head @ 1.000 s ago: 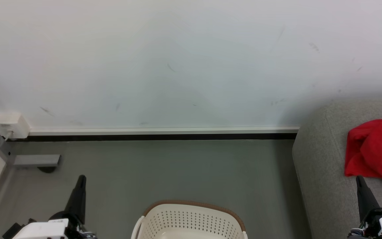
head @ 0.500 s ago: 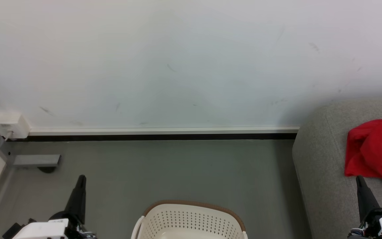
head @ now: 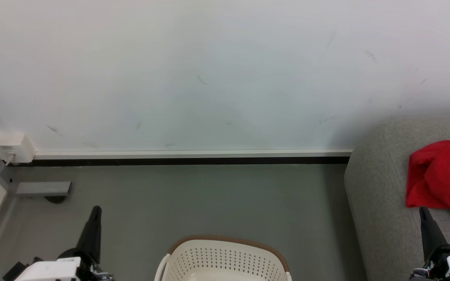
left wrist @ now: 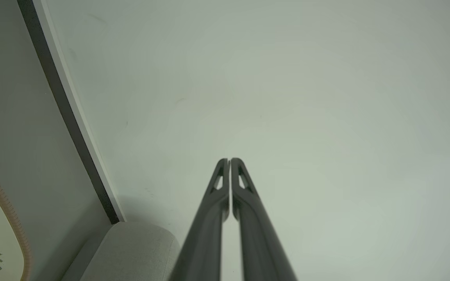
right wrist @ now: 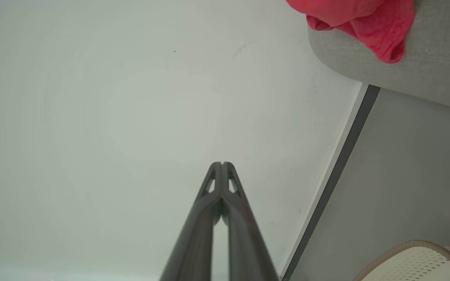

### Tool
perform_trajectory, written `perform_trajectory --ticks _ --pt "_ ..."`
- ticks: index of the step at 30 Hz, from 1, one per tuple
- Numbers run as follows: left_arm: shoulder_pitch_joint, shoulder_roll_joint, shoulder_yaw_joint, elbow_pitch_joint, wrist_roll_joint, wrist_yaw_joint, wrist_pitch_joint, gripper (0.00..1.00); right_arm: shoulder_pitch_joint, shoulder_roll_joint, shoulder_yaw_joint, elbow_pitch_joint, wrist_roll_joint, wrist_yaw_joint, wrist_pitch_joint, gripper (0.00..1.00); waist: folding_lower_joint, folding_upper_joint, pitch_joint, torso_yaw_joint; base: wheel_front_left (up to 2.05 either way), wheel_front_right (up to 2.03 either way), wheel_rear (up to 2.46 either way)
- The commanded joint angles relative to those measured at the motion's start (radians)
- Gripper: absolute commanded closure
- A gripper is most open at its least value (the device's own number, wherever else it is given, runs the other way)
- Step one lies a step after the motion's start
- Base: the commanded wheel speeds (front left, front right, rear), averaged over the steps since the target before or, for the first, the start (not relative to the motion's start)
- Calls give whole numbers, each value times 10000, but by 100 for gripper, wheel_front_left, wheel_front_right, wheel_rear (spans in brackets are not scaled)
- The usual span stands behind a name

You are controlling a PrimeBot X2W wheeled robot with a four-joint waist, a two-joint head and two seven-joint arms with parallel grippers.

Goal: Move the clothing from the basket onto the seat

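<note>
Now your right end effector (head: 424, 211) (clenched empty, like your left end effector (head: 95, 210)) lies nearest the clothing (head: 440, 175) on the seat (head: 377, 203).

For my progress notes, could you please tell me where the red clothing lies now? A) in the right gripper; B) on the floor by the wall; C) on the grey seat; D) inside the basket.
C: the clothing lies bunched on the seat, apart from the basket.

We diffed the last second, found zero change: left pincer (head: 95, 210), right pincer (head: 422, 210) and clothing (head: 441, 175) didn't move.
</note>
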Motion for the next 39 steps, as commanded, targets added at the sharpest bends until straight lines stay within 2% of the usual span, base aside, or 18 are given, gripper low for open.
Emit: perform_trajectory --ticks 1,39 --pt "-67 19 24 -23 -115 -56 54 100 -72 11 -35 -46 -32 -21 50 100 0 -1 0 0 0 0 0" --pt "-66 19 21 -23 -117 -56 52 100 -74 27 -58 -44 -60 -21 51 100 0 -1 0 0 0 0 0"
